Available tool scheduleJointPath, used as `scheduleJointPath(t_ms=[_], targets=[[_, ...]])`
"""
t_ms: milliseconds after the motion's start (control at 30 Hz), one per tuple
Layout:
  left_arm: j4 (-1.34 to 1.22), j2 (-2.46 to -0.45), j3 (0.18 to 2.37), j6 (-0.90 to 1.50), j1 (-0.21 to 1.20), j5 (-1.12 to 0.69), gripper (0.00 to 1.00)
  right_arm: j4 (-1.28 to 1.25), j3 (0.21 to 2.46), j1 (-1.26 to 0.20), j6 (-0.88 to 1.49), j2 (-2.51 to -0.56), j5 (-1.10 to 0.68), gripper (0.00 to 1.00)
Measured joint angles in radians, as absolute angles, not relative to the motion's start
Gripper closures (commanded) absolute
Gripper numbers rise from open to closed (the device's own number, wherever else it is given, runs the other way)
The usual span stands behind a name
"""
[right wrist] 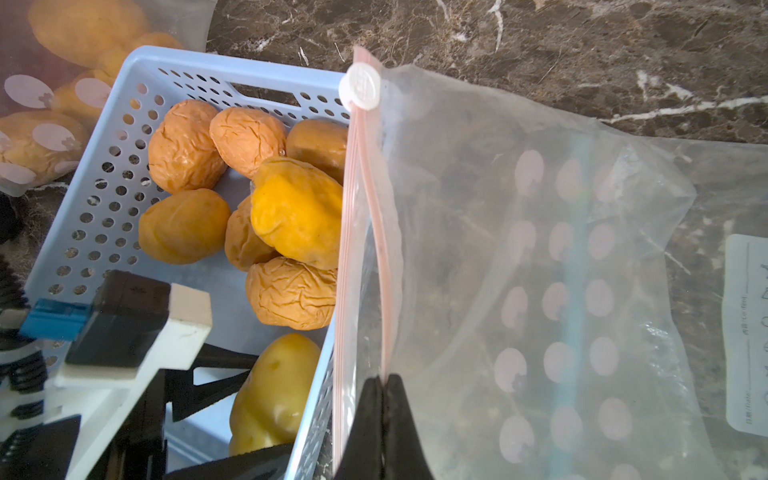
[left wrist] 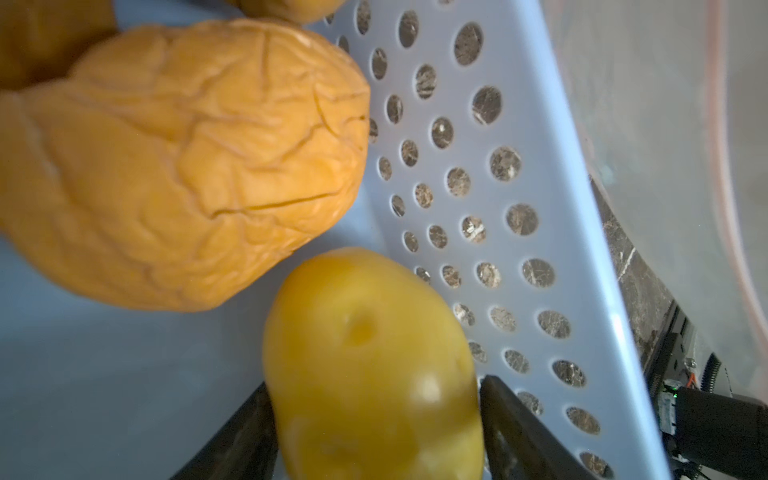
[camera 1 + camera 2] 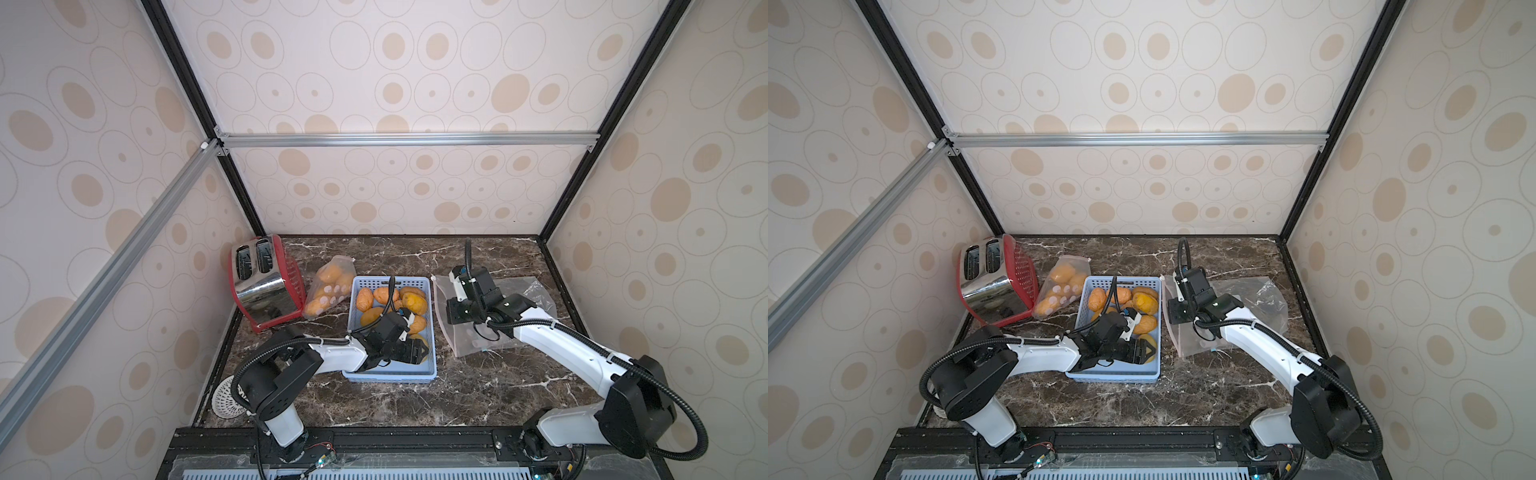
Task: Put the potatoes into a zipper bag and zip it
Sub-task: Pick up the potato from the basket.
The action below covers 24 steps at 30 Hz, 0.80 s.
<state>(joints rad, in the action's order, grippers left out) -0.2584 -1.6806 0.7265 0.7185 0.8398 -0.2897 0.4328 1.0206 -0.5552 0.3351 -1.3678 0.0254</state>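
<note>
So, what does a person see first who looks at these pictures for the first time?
The blue basket of wrinkled orange potatoes at the table's middle draws the eye first; the left gripper reaches in, its jaws either side of a smooth yellow potato. Beside the basket the right gripper pinches the rim of a clear zipper bag. A red toaster stands back left.

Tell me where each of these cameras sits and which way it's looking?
Top views: high above the arms' bases, facing down onto the marble table; left arm and right arm show.
Left wrist: inside the blue basket, facing a yellow potato that the left gripper flanks.
Right wrist: above the zipper bag, whose rim the right gripper pinches.
Shared: both wrist views show that basket and potato.
</note>
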Motion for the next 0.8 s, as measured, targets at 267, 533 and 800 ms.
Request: scheduleJointPath(t_ms=[267,533,800], targets=[[-0.305,-1.691,0.726,0.727,0.84,-0.286,0.5,0.432,1.02,-0.555,0.335,-1.367,0.025,1.0],[-0.321,-1.62,0.685,0.726,0.84,-0.268,0.66,0.429,1.016,-0.555,0.336,-1.359,0.025,1.0],[-0.317,-1.504,0.665,0.725,0.84,-0.248,0.69,0.425,1.015,-0.555,0.336,-1.349,0.025,1.0]])
